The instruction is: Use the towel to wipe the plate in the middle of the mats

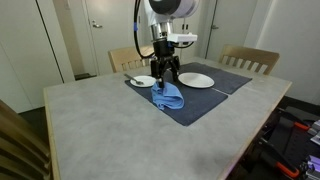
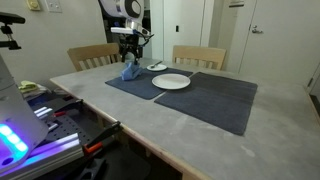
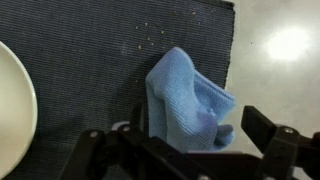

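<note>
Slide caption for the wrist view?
Open gripper over the bunched blue towel on the mat, plate at left edge.

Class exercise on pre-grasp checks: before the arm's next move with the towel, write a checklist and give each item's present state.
1. Gripper open: ok.
2. Towel between the jaws: ok.
3. Towel gripped: not ok, the jaws stand wide on either side of it.
4. Plate on the mats, nothing on it: ok.
5. Gripper low enough to close on the towel: cannot tell.
</note>
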{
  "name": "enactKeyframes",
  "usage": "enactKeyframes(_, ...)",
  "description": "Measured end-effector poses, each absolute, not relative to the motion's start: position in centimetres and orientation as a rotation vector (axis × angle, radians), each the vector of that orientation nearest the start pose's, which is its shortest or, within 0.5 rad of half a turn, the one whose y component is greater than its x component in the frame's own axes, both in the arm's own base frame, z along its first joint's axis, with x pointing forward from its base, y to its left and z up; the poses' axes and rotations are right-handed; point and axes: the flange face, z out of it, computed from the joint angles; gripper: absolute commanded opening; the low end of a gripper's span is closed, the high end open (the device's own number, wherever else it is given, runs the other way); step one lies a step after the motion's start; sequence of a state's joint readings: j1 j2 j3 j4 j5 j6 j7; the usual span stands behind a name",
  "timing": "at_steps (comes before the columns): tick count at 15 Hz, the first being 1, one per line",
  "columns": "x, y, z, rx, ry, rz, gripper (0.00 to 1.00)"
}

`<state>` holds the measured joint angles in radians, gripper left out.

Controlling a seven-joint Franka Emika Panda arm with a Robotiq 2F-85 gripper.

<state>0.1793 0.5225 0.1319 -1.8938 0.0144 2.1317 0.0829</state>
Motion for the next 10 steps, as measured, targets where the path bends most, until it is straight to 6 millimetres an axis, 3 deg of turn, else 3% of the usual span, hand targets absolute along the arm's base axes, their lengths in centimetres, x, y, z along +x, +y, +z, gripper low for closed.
enactKeyframes(10,58.7,18.7,18.6,-3.060,-0.319,0.467,1.00)
